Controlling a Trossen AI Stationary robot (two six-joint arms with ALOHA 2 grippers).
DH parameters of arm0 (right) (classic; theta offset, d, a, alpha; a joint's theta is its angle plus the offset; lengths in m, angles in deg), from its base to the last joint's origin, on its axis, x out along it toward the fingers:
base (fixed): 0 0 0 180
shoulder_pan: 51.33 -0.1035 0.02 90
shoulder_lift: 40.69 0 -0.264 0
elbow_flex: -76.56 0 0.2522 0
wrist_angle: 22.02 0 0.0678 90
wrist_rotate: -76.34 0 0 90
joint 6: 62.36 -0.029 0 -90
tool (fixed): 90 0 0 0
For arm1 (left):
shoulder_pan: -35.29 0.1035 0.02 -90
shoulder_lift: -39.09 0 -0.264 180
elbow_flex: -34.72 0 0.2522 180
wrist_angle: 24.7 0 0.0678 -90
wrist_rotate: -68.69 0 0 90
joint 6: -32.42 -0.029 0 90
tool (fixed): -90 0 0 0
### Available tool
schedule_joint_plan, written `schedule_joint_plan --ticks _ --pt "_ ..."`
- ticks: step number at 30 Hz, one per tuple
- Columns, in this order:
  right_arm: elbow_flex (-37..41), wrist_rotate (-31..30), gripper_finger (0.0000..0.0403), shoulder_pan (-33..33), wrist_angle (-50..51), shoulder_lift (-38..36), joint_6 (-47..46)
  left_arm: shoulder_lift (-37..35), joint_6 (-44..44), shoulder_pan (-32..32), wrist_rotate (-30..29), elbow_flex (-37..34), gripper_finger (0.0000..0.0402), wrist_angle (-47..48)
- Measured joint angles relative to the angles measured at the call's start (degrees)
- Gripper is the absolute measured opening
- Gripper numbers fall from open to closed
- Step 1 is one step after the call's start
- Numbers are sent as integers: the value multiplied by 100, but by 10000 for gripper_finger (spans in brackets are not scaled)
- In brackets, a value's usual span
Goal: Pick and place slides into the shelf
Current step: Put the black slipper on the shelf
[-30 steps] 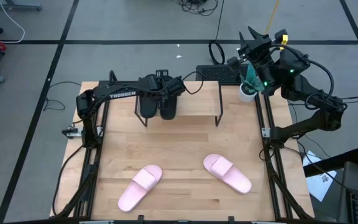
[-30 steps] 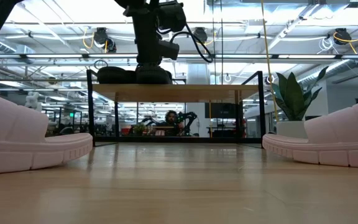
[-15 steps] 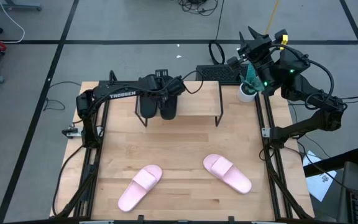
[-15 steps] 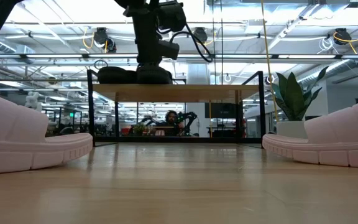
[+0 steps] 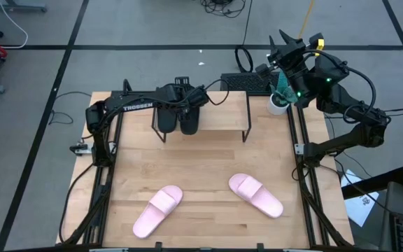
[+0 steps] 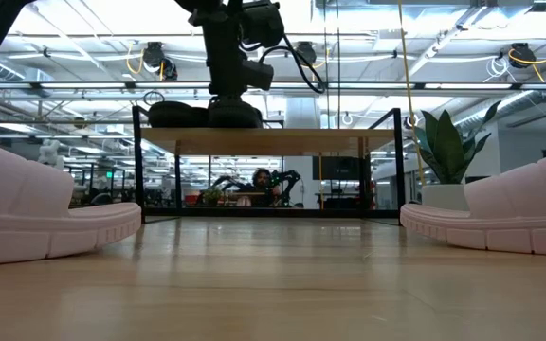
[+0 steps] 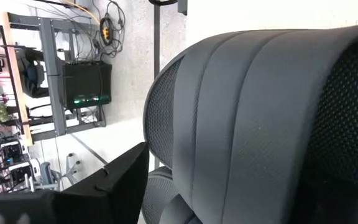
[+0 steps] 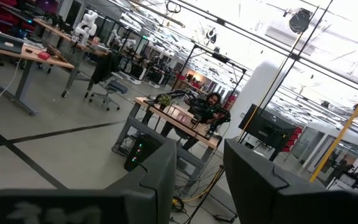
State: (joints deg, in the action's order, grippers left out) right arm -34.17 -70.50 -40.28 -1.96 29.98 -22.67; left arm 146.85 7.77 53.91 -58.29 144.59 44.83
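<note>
Left gripper (image 5: 182,96) of mine hangs over the left part of the shelf (image 5: 222,120), directly above the two black slides (image 5: 179,119) that lie side by side on its plank top; whether its fingers are parted or clamped on a slide I cannot tell, since the wrist view is filled by a black strap (image 7: 272,118). Right gripper (image 5: 285,43) of mine is raised beyond the table's far right corner, near a potted plant (image 5: 280,94), its fingers (image 8: 163,171) apart and holding nothing. Two pink slides (image 5: 158,210) (image 5: 255,194) lie on the table (image 5: 201,175) near its front edge, well apart from the shelf.
</note>
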Motion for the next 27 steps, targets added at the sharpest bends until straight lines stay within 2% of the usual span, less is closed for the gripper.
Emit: schedule_joint_plan --ticks 27 --pt "0 0 125 -1 0 0 0 2 126 -237 -474 -7 258 26"
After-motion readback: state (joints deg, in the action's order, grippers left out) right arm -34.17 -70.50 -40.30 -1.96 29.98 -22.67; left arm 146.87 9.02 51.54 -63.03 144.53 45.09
